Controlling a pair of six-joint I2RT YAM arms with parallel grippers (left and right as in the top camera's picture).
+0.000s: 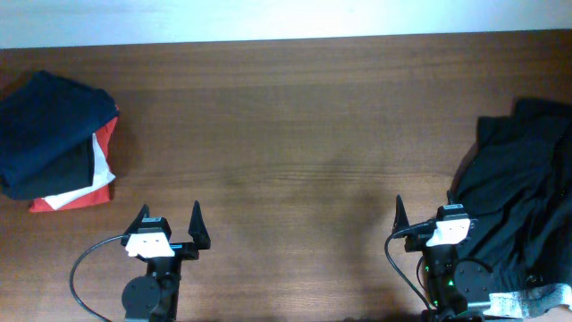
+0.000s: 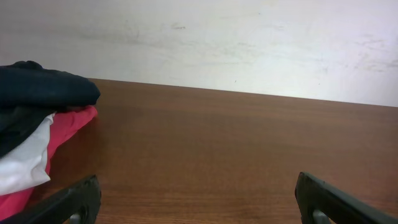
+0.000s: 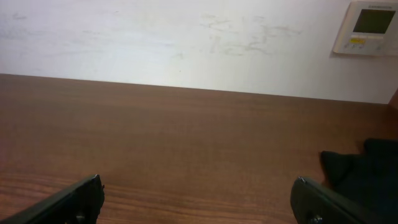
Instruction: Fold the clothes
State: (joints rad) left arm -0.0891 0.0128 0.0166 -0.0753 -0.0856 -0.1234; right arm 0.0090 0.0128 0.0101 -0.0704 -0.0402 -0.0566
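A stack of folded clothes, navy on top with black, white and red below, lies at the table's left edge; it also shows in the left wrist view. A heap of unfolded black clothes lies at the right edge, and a corner of it shows in the right wrist view. My left gripper is open and empty near the front edge, right of the stack; in its wrist view only bare table lies between the fingers. My right gripper is open and empty, just left of the black heap; it also shows in its wrist view.
The wooden table runs to a white wall at the back. A thermostat panel hangs on the wall at the right. A white label lies at the front right corner by the black heap.
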